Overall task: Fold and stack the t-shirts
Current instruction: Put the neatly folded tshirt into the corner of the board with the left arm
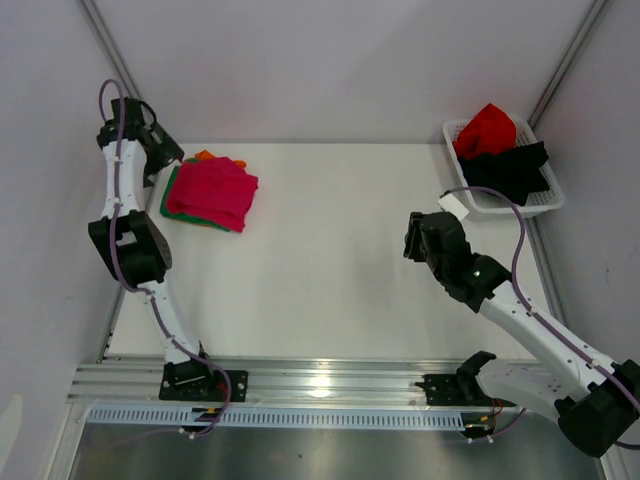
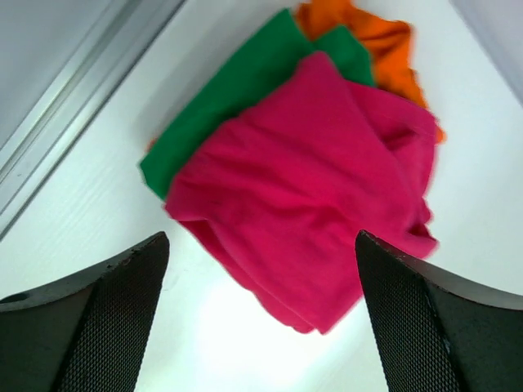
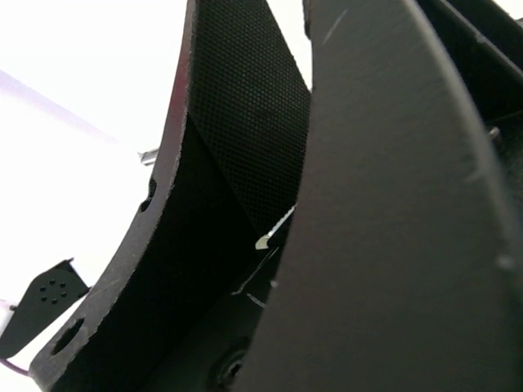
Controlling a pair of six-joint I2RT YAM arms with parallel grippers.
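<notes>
At the near edge of the desk (image 1: 330,270), the two arm bases are seen bolted to a metal rail (image 1: 330,378). A little farther in, on the right side, the right claw (image 1: 418,238) is held over bare desk, well apart from every shirt. In the right wrist view only black finger surfaces are seen from very close. Whether this claw is spread or pressed together cannot be told, but it is pinching nothing.

Farther back on the left, the left claw (image 1: 168,152) is held near the far left corner, just beside a stack of three shirts that lies on the desk. Its jaws are spread wide and nothing is gripped. In the left wrist view the two fingers (image 2: 98,318) are seen at the bottom corners, and the stack is framed in the gap beyond them. The pink shirt (image 2: 310,196) is laid on top, roughly folded, with rumpled edges. The green shirt (image 2: 229,106) is seen under it, exposed along one side. The orange shirt (image 2: 376,41) is found at the far end of the stack, only a crumpled edge of it showing past the other two.

At the far right corner of the desk, a white basket (image 1: 520,208) is set. Two more shirts are held in it, both bunched up. The red shirt (image 1: 487,130) is heaped at the far end, and the black shirt (image 1: 515,168) is spread across the nearer part, against the red one.
</notes>
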